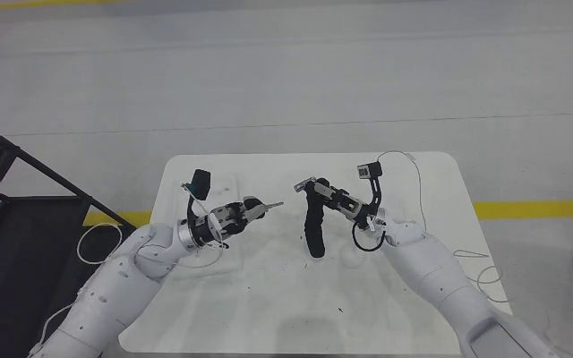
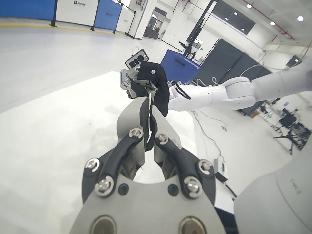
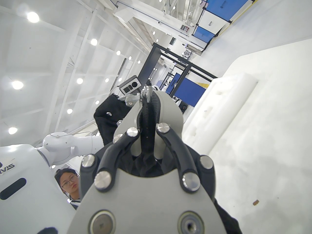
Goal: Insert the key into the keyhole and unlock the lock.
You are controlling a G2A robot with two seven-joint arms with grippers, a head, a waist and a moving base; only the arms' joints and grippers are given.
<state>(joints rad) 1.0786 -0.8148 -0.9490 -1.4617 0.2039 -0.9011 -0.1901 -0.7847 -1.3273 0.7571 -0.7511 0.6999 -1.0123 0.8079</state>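
1. We see the left gripper (image 1: 255, 211) raised over the white table (image 1: 403, 304), on its left half, with the fingers pressed together on the key (image 1: 271, 206)
2. The key's thin blade sticks out past the fingertips and points across the table toward the other arm; in the left wrist view we see it edge-on, with dark padding on either side between the fingers
3. The right gripper (image 1: 313, 190) is held up over the middle of the table, facing the left one, and its fingers pinch the lock (image 1: 304, 186)
4. The lock is a small silver cylinder, and in the left wrist view its round end with the keyhole (image 2: 125, 86) is turned toward the left gripper
5. From the top view, the key's tip is near the lock, with a small gap between them; the key is not in the keyhole
6. A black cloth (image 1: 313, 233) wraps the right gripper's fingers and hangs from them toward the table; in the right wrist view we see it packed between the closed fingers
7. In the right wrist view, a white foam tray (image 3: 226, 103) lies on the table beyond the right gripper
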